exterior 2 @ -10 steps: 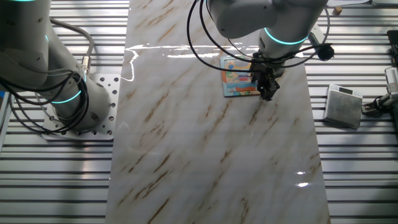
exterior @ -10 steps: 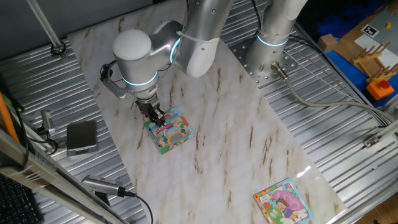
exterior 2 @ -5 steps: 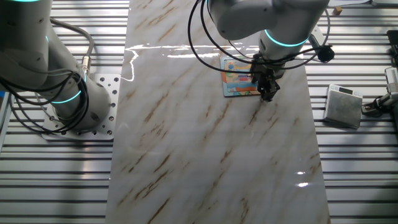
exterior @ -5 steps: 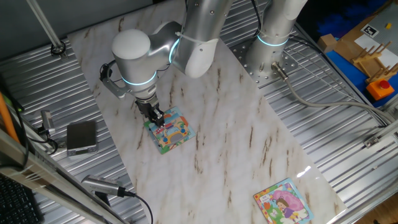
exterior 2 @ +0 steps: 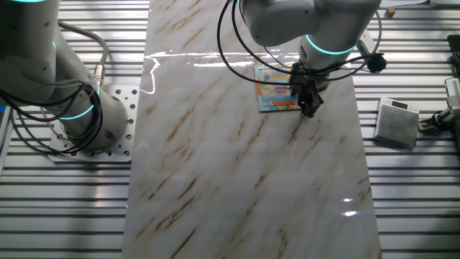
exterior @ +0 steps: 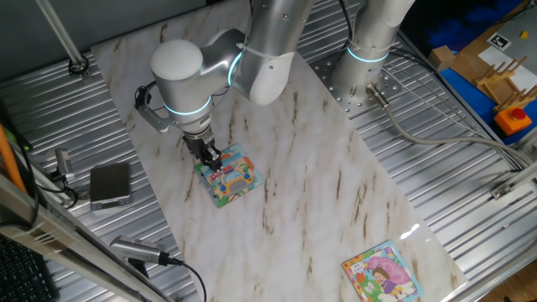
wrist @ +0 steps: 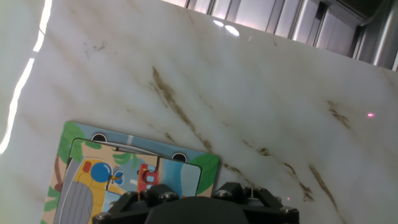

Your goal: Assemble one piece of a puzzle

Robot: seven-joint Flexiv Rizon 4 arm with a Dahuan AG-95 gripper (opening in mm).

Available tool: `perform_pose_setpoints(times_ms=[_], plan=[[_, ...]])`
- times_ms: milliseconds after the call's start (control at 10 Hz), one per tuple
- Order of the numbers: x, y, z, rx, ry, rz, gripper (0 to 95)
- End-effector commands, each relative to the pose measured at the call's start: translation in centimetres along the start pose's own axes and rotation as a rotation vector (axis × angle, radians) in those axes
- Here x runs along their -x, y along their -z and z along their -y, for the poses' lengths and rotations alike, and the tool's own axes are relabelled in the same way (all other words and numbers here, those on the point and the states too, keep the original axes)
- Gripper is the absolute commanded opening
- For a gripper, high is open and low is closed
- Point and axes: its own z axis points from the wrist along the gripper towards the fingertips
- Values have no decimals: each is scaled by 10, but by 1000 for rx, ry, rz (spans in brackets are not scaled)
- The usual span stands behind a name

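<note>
The tool [exterior: 212, 156] stands low over one edge of the puzzle [exterior: 231, 179], which lies flat on the marbled worktop [exterior: 319, 168] under the arm's elbow; in the other fixed view the tool [exterior 2: 308, 108] sits at the board's [exterior 2: 277, 90] right-hand corner. The piece itself cannot be picked out in any view, and the hand view shows only the tool's dark body at the bottom edge above the yellow cartoon picture [wrist: 118, 180], so whether the jaws are parted or closed on the piece cannot be told. The step in hand appears to be seating the piece into its gap. To do this well, the tool should descend straight, with the piece's outline already turned to match the gap, and press gently without sliding, since a sideways push would likely shift the light board across the smooth stone. A second puzzle with a pink-dressed girl [exterior: 383, 273] lies well apart and plays no part.
</note>
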Motion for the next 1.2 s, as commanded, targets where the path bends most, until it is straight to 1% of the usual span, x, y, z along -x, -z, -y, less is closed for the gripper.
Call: perform_pose_setpoints(times_ms=[100, 300, 800, 1200], plan=[[0, 0, -1, 2, -1, 0, 570], [-2, 0, -1, 4, -1, 1, 570], [-1, -1, -2, 5, -4, 1, 570], [-1, 0, -2, 1, 7, 0, 570]])
